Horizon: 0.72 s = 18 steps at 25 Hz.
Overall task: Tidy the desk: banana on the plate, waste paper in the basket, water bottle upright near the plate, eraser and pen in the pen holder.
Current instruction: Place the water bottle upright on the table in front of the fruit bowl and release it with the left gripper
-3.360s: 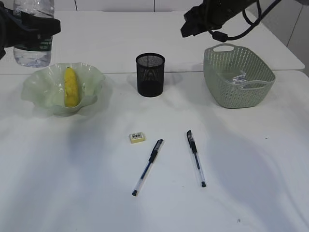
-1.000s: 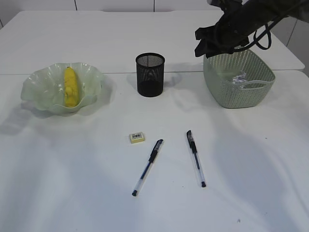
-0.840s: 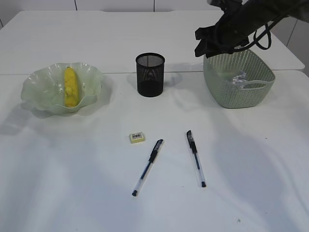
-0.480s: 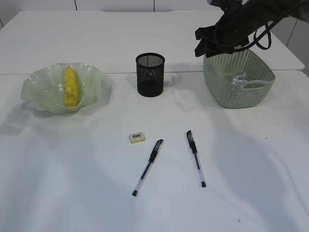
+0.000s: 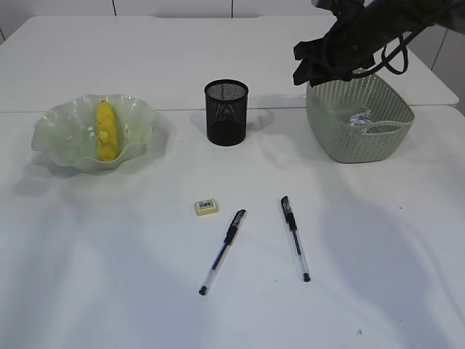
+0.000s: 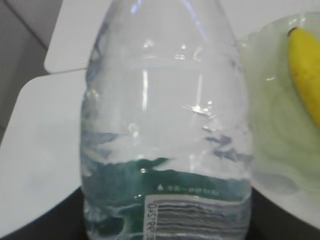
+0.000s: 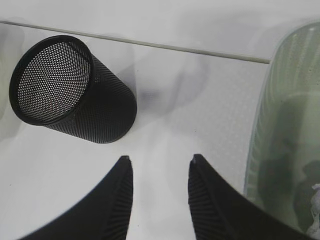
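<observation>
**Bottle aloft on the left, right fingers empty beside the basket**

Nearest the camera, two pens lie flat on the white bench [image 5: 109, 291]: the left pen [image 5: 223, 251] slanted, the right pen [image 5: 295, 238] just beside it but apart. The eraser [image 5: 206, 206] sits a little beyond, left of both. Further back, the banana [image 5: 106, 129] rests inside the plate [image 5: 54, 131] at the left, the pen holder [image 5: 226, 112] stands upright in the middle, and the basket [image 5: 349, 123] stands at the right with the waste paper [image 5: 360, 118] inside it. The right gripper [image 7: 160, 165] hangs above the bench between pen holder and basket, its fingers [image 7: 117, 200] spread with nothing between them. The left wrist view is filled by the water bottle [image 6: 165, 125], pinched low on its labelled body by the left fingers, whose tips are hidden; it hangs just beside the plate.
</observation>
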Each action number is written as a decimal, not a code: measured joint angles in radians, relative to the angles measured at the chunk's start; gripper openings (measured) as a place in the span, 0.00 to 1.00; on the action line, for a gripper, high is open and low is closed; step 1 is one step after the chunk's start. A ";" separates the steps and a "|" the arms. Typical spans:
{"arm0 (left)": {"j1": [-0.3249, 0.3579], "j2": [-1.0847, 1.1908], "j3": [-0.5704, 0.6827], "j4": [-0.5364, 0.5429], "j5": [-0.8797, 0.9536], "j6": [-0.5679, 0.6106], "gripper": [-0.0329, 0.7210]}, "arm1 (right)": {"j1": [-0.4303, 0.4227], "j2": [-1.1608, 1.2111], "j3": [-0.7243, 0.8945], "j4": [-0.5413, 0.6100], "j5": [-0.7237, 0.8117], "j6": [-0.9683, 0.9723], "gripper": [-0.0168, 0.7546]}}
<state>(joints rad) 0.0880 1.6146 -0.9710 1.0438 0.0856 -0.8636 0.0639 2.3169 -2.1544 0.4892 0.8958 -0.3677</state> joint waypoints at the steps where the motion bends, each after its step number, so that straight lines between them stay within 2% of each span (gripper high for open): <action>1: 0.000 0.000 0.000 0.002 -0.032 -0.002 0.55 | 0.000 0.000 0.000 0.000 -0.001 0.000 0.39; 5: 0.018 0.000 0.000 0.015 -0.184 -0.002 0.55 | 0.000 0.000 0.000 0.000 -0.013 -0.009 0.39; 13: 0.168 0.032 0.000 0.042 -0.498 -0.004 0.55 | 0.000 0.000 0.000 0.000 -0.019 -0.024 0.39; 18: 0.236 0.097 0.000 0.054 -0.663 0.007 0.55 | 0.000 0.000 0.000 0.000 -0.020 -0.031 0.39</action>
<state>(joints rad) 0.3242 1.7114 -0.9710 1.0982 -0.5771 -0.8570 0.0639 2.3169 -2.1544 0.4892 0.8762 -0.3989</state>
